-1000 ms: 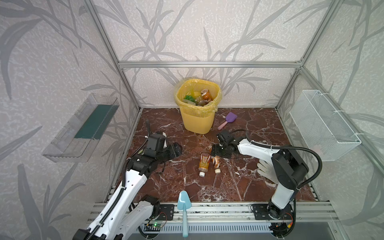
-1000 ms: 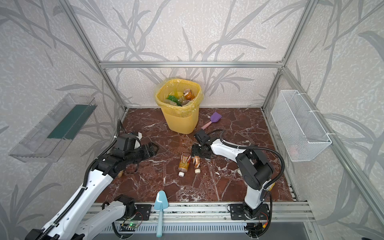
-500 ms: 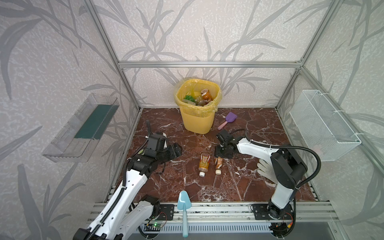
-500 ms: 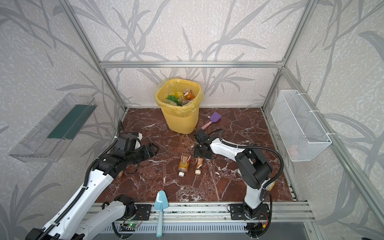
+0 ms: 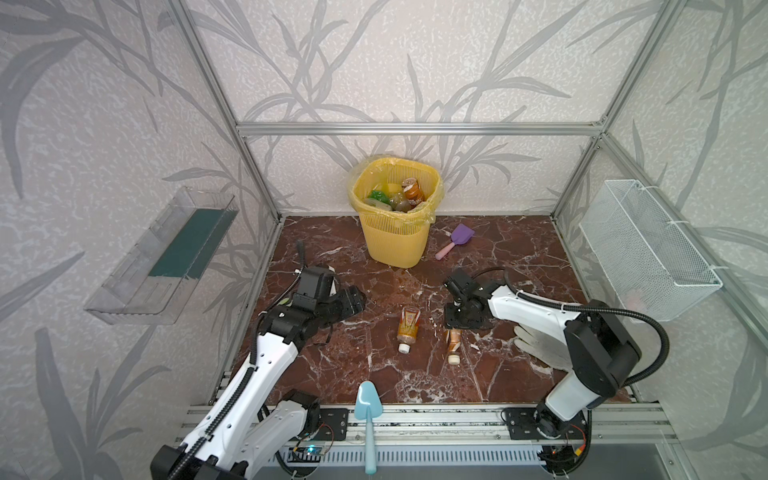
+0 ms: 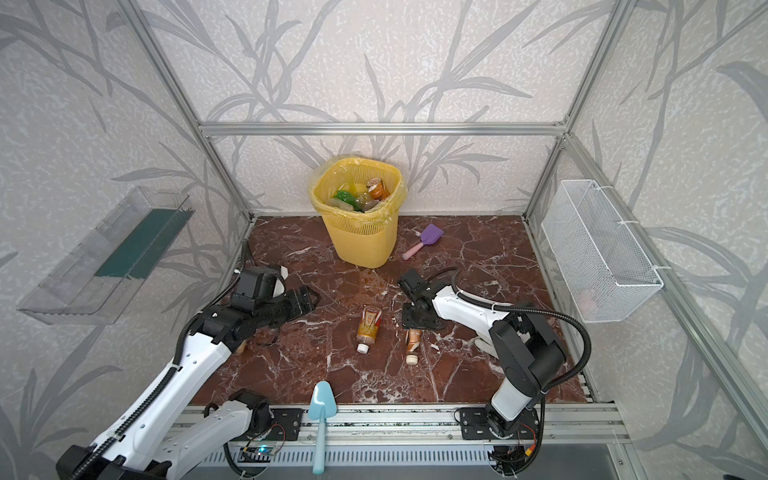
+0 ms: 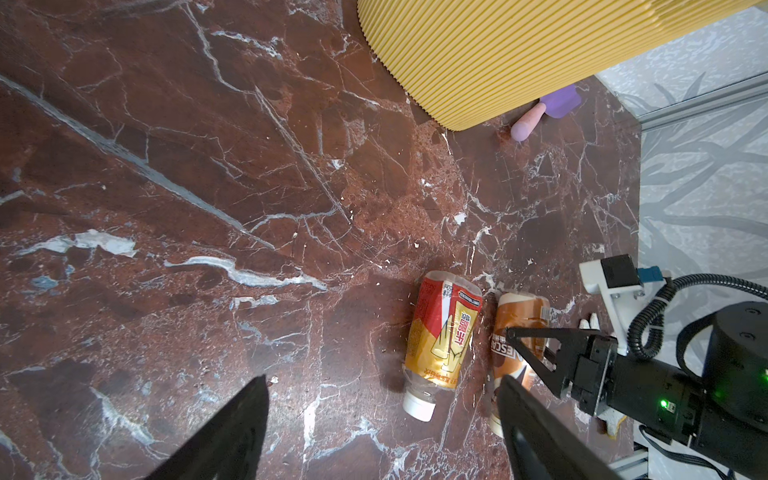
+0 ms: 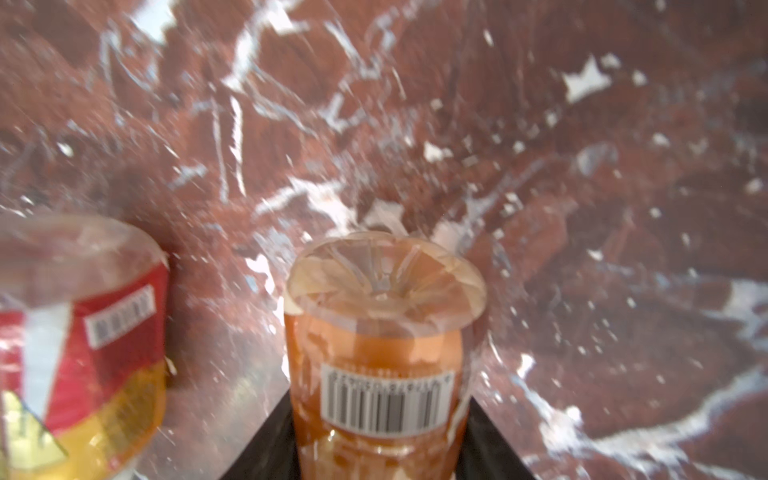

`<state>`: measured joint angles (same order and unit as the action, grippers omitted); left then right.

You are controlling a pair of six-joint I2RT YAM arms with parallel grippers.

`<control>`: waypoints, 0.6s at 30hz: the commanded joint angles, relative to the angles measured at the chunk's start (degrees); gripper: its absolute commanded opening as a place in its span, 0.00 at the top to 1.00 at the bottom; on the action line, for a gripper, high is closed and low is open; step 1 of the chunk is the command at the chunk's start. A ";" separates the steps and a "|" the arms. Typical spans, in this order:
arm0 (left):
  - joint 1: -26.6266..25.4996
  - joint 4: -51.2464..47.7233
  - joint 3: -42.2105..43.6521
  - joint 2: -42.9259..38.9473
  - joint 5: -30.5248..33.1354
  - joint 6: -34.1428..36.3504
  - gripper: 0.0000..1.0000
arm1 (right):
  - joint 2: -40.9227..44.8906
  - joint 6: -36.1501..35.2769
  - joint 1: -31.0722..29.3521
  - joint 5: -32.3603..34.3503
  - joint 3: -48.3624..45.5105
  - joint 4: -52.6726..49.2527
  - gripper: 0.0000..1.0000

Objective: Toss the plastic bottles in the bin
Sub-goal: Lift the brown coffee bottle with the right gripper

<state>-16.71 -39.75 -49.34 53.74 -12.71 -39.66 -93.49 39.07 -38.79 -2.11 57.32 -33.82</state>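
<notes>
Your right end effector (image 8: 379, 399) grips the brown bottle (image 7: 521, 311), labelled "NESCA", lying on the marble worktop (image 5: 332, 365) beside a red-and-yellow bottle (image 7: 440, 332); your left end effector (image 7: 382, 377) gapes empty. Beyond stands the yellow bin (image 5: 395, 245), a purple shovel (image 5: 457, 237) beside it.

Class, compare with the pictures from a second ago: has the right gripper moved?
Yes. In both top views the right gripper has shifted away from the bin, toward the front rail, and now clamps the brown bottle.
</notes>
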 commanded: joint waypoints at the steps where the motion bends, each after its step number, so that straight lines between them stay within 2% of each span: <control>1: 0.33 0.83 0.54 0.30 -0.56 0.09 0.14 | 3.87 -0.73 0.01 0.92 -2.40 -3.93 0.47; 9: 0.36 0.54 0.64 0.58 -0.21 0.45 0.14 | 8.80 -2.11 0.03 -0.03 -7.40 -5.57 0.46; 18: 0.36 0.68 0.33 1.13 -0.91 0.37 0.14 | 9.34 -2.13 0.03 -1.05 -9.92 -4.13 0.40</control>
<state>-16.71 -39.48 -49.34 54.68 -13.30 -39.62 -85.03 37.54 -38.76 -2.68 48.88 -37.19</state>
